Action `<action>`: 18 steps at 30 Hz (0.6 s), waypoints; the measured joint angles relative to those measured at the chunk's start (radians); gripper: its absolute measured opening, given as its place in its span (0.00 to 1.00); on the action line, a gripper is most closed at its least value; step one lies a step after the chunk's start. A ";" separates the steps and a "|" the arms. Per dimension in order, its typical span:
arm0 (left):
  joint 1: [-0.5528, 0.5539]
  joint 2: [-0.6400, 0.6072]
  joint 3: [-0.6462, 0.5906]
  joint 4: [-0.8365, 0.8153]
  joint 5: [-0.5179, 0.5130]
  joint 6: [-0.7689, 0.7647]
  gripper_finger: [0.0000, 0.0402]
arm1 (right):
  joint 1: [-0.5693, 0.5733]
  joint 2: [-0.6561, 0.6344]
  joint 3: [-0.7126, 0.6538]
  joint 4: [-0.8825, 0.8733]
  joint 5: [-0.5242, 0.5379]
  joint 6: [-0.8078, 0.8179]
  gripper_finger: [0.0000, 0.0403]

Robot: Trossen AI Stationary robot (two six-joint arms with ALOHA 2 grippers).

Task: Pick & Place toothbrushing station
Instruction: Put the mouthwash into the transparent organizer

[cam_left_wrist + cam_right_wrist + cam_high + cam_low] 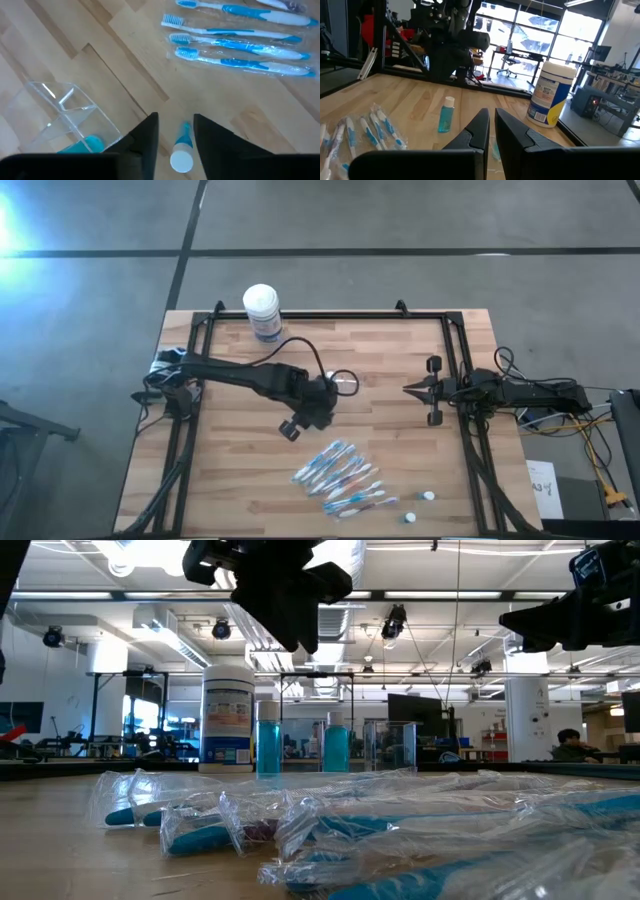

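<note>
My left gripper (175, 120) hangs open over the middle of the table (322, 402), pointing steeply down. Below it a small blue tube with a white cap (181, 150) stands upright on the wood (446, 115), clear of the fingers. The clear plastic cup (65, 115) stands close beside it (345, 383); something blue (85, 145) shows in or behind the cup, I cannot tell which. Several wrapped toothbrushes (340, 475) lie in a loose heap toward the near edge. Two tiny white-capped tubes (428, 495) (410, 517) lie to their right. My right gripper (415, 390) waits shut at the table's right side.
A white-lidded canister with a blue label (262, 310) stands at the far edge, left of centre. A black frame (330, 315) runs along the table's far, left and right sides. Bare wood lies between the cup and my right gripper.
</note>
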 joint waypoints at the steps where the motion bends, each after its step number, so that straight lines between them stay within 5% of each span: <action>1: -0.001 0.001 0.000 -0.007 0.000 0.017 0.35 | 0.000 0.000 0.000 -0.001 0.000 0.000 0.07; 18: 0.004 0.002 -0.132 0.031 -0.042 0.117 0.42 | 0.000 0.000 0.000 -0.003 0.000 -0.012 0.07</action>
